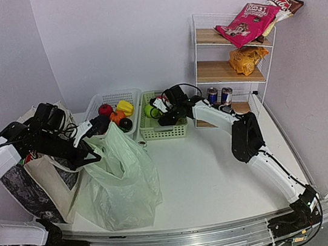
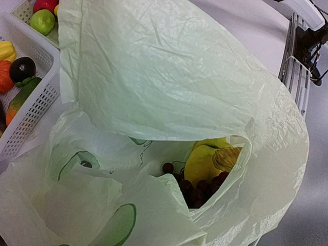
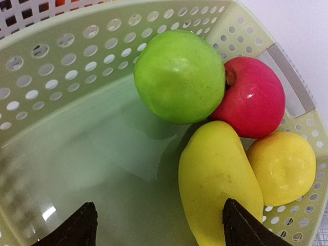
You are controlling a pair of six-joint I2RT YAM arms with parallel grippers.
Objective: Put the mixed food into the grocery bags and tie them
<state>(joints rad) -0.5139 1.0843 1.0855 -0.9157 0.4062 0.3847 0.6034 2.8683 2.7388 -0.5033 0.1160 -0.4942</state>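
Pale-green plastic bag [image 1: 120, 178], grapes [image 2: 197, 187] inside, hangs pinched in your left end effector [image 1: 94, 158]. Just beyond the bag, your right end effector [image 3: 159, 230] gapes wide over the green basket's [image 3: 77, 164] yellow fruit [image 3: 215, 174]. Loading step: descend, then close.

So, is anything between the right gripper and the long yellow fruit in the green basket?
Nothing visible. The right gripper hangs open over the green basket, and the long yellow fruit lies bare just below it, off toward one finger. The green apple, red apple and round yellow fruit sit beside it, none on top.
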